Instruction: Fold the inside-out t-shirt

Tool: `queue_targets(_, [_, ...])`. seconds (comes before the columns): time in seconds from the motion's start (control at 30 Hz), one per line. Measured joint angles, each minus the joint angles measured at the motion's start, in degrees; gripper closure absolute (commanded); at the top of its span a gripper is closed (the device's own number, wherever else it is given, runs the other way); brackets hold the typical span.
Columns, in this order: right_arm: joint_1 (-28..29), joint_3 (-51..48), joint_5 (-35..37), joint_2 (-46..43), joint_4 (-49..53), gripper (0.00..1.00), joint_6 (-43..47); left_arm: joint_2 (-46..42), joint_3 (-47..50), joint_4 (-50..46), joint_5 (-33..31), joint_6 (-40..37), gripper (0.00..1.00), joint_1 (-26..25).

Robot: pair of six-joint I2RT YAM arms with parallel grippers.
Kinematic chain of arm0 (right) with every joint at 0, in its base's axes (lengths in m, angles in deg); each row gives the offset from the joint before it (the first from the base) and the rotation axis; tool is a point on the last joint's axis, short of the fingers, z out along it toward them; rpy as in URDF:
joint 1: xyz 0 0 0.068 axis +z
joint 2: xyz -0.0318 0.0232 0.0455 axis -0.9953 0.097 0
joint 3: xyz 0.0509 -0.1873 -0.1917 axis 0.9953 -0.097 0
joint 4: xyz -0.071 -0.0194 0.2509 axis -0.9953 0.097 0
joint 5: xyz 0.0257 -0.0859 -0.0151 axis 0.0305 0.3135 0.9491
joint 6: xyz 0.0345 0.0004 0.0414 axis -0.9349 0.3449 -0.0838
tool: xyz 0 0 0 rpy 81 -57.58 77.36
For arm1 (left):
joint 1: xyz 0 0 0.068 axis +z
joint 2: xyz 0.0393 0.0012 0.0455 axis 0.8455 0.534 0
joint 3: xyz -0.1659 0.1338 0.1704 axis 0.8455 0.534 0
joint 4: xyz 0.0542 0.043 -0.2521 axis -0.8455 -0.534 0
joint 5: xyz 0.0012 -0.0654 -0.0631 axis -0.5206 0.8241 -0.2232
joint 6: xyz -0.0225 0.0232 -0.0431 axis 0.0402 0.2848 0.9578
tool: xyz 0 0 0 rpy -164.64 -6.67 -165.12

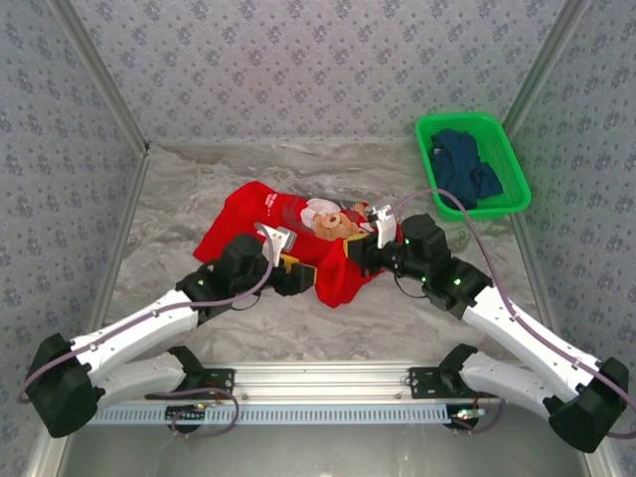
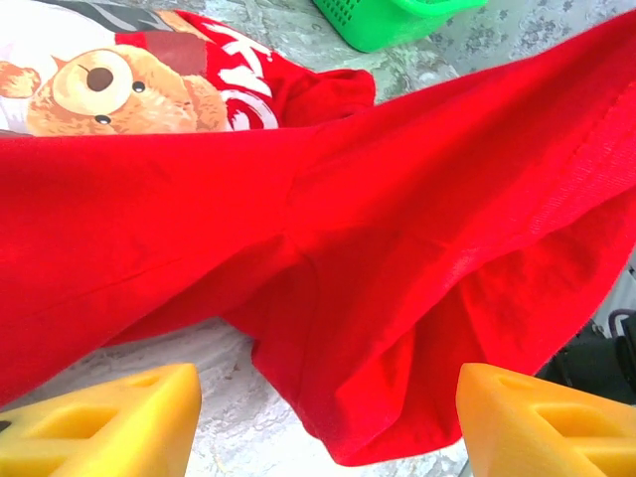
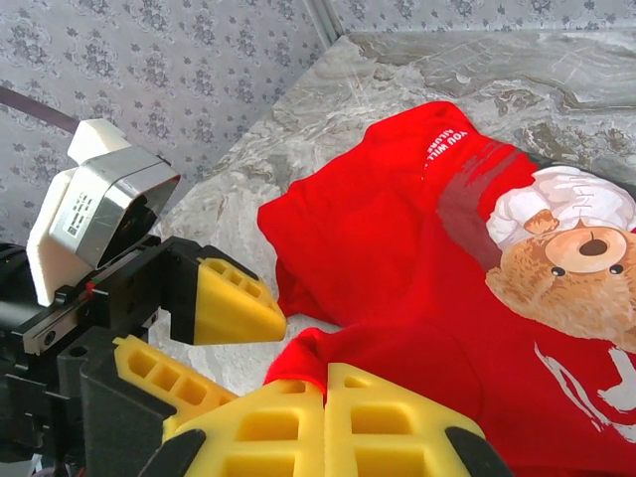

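The red inside-out t-shirt (image 1: pixel 253 214) lies rumpled mid-table, its bear print facing up. My right gripper (image 1: pixel 360 254) is shut on a raised fold at the shirt's near right edge; in the right wrist view its yellow fingers (image 3: pixel 326 407) pinch red cloth (image 3: pixel 397 229). My left gripper (image 1: pixel 290 270) sits just left of that fold, open. Seen from the left wrist, its gripper (image 2: pixel 328 427) stands wide with the lifted cloth (image 2: pixel 348 248) hanging between and beyond the tips, untouched. One left fingertip (image 3: pixel 224 303) shows close beside the pinched fold.
A green basket (image 1: pixel 512 159) at the back right holds a dark navy garment (image 1: pixel 465 167); its corner also shows in the left wrist view as the basket (image 2: pixel 388 20). Patterned walls enclose the marble table (image 1: pixel 179 219) on three sides.
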Motion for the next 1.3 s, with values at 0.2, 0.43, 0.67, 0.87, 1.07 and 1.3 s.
queue_targets(0.2, [-0.24,-0.02,0.50,-0.42,-0.59,1.00,-0.96,15.50,-2.58,7.69,3.39,-0.44,0.36,-1.68])
queue_targets(0.43, [-0.83,-0.02,1.20,-1.70,-0.57,1.00,-1.07,20.79,-2.75,9.92,6.45,-1.07,0.67,-1.84])
queue_targets(0.67, [-2.73,-1.79,1.55,-3.63,0.50,1.00,-0.90,19.26,-3.48,12.59,6.75,-0.98,0.76,-1.84])
queue_targets(0.87, [-3.34,-2.60,1.60,-4.55,2.03,1.00,-0.83,18.43,-4.87,13.18,8.41,-1.55,1.00,-1.64])
queue_targets(1.07, [-5.68,-4.22,3.63,-5.27,3.48,1.00,0.22,13.35,-4.26,15.37,14.12,-0.15,1.00,0.74])
queue_targets(1.3, [-5.27,0.15,11.56,3.52,9.64,0.84,1.70,4.72,-3.39,21.42,24.83,4.46,1.00,3.91])
